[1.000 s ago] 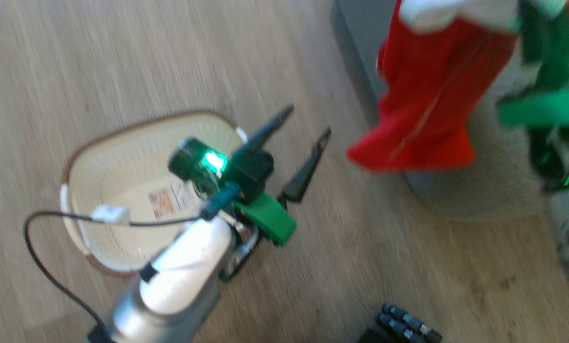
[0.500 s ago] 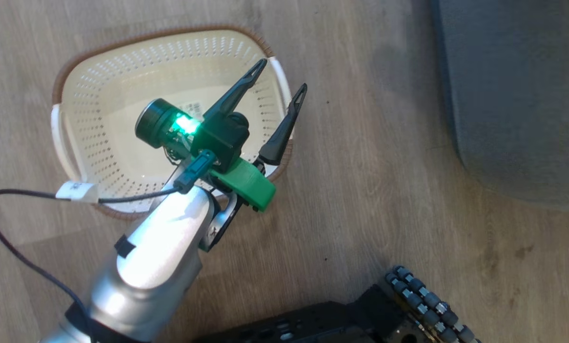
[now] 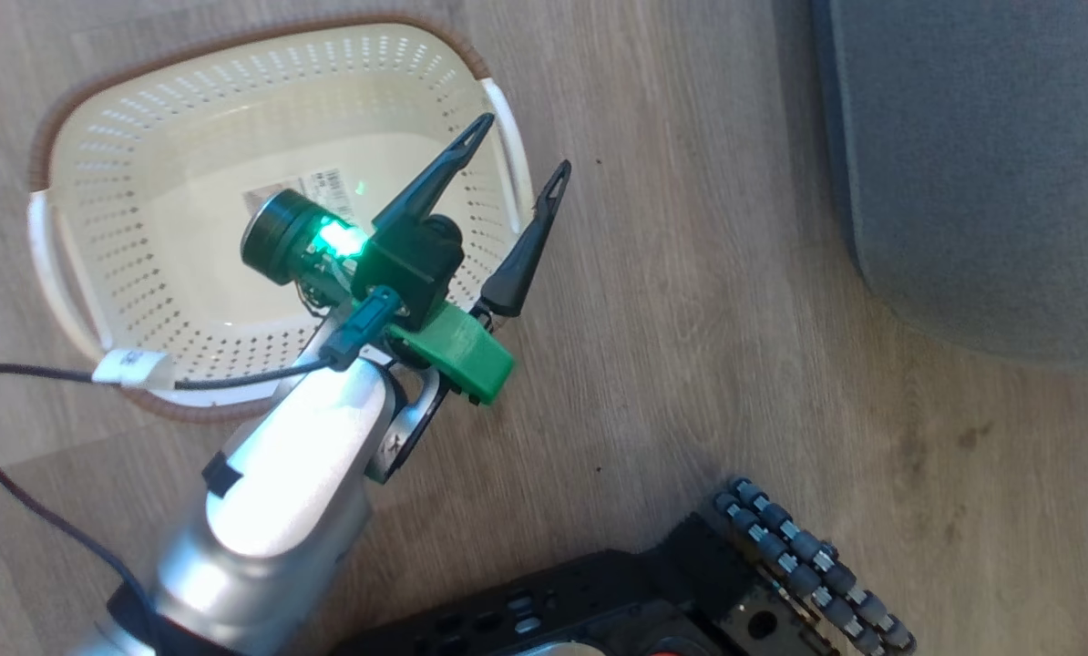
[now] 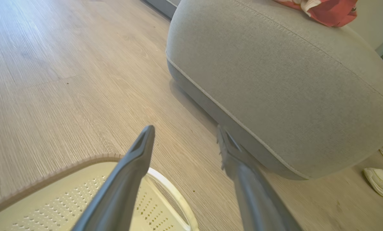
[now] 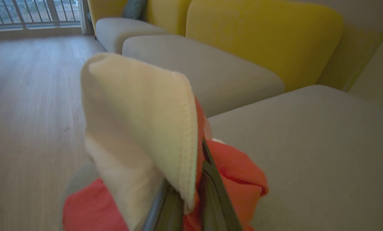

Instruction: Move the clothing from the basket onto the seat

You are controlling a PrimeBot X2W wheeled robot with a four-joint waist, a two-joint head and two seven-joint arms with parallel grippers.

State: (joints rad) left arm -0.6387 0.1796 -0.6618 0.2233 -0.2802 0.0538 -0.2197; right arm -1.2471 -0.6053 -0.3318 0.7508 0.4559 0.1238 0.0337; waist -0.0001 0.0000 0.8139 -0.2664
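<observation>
Head camera's swung since 1 second ago, so the emptied basket (image 3: pixel 261 56) now sits under the left fingers (image 3: pixel 526 251), spread wide and holding nothing. Meanwhile the right fingers (image 5: pixel 212 189) are pinched on the clothing (image 5: pixel 239 173), seat (image 5: pixel 313 138) just beyond them, ready for a drop I'd guess

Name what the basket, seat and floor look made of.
Basket: cream plastic, slightly glossy, rows of holes; brown rim looks woven.
Seat: grey matte fabric, visible weave and stitched seam.
Floor: wood-look planks with grain; real wood or laminate unclear.
</observation>
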